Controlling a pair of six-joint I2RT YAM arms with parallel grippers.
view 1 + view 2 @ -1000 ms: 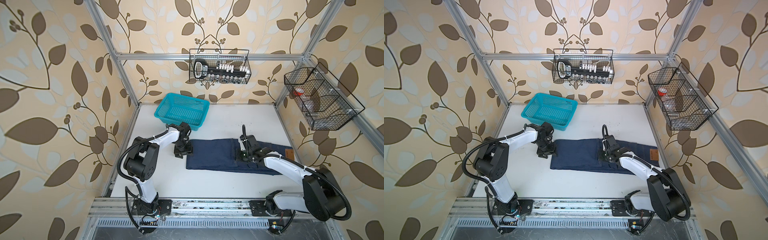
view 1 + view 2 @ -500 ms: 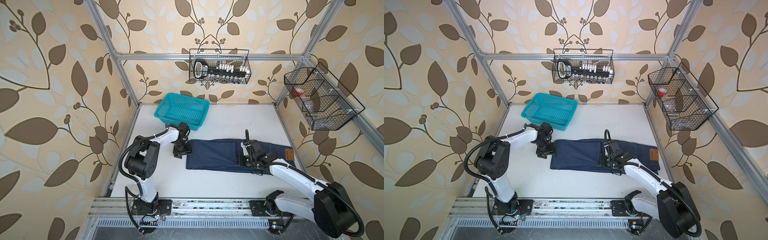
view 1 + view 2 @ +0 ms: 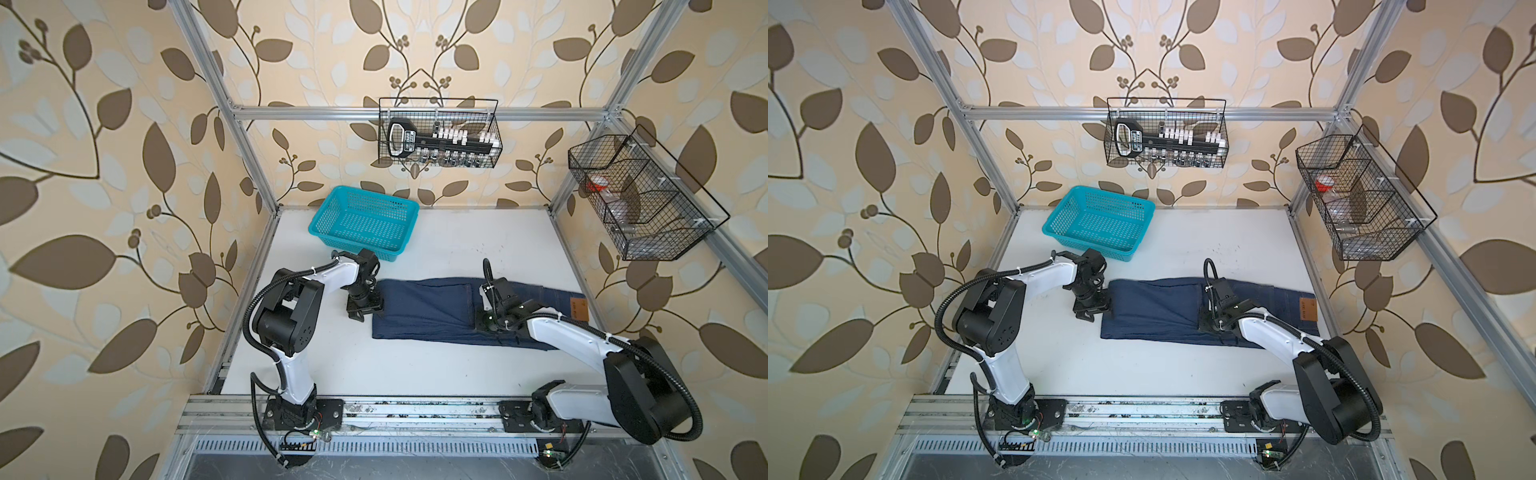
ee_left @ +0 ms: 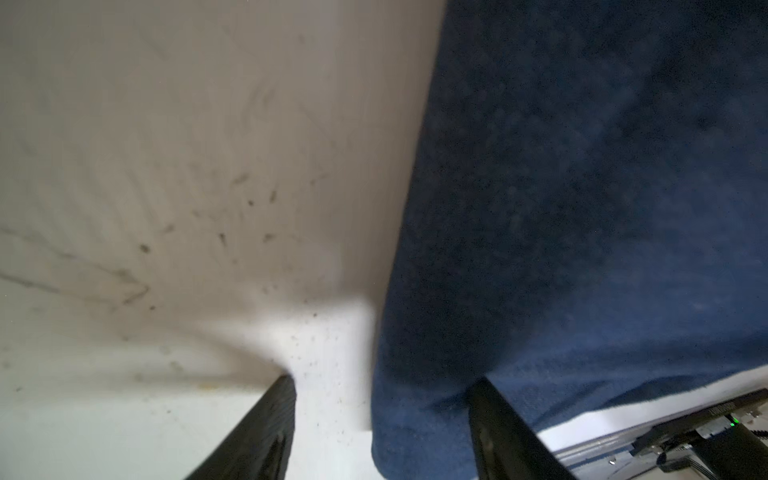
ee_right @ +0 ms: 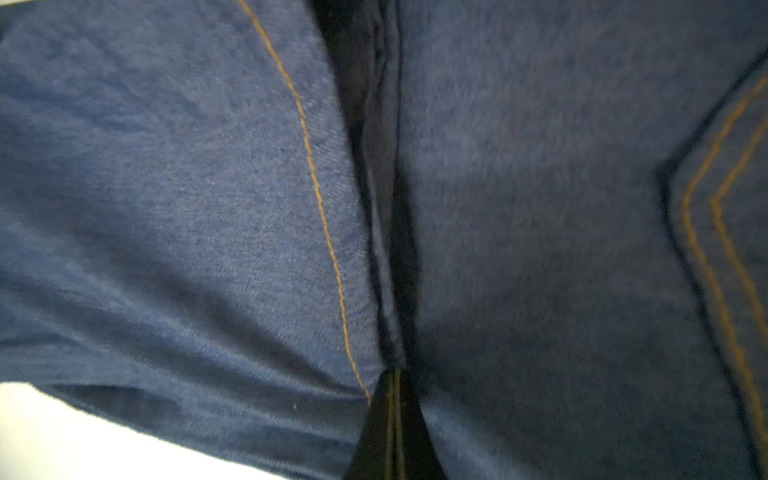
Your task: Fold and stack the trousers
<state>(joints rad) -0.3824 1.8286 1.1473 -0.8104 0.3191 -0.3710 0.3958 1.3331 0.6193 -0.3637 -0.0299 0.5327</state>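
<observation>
Trousers (image 3: 428, 311), folded into a dark-blue denim band, lie across the middle of the white table (image 3: 415, 374), waist to the right. The writing on the tan waistband patch (image 3: 579, 309) is too small to read. The right gripper (image 5: 395, 411) points down, jaws pressed together, tips on the denim beside an orange-stitched hem. The left gripper (image 4: 382, 379), elbow bent, stands wide astride the trousers' left edge. A teal basket (image 3: 361, 224) sits behind.
</observation>
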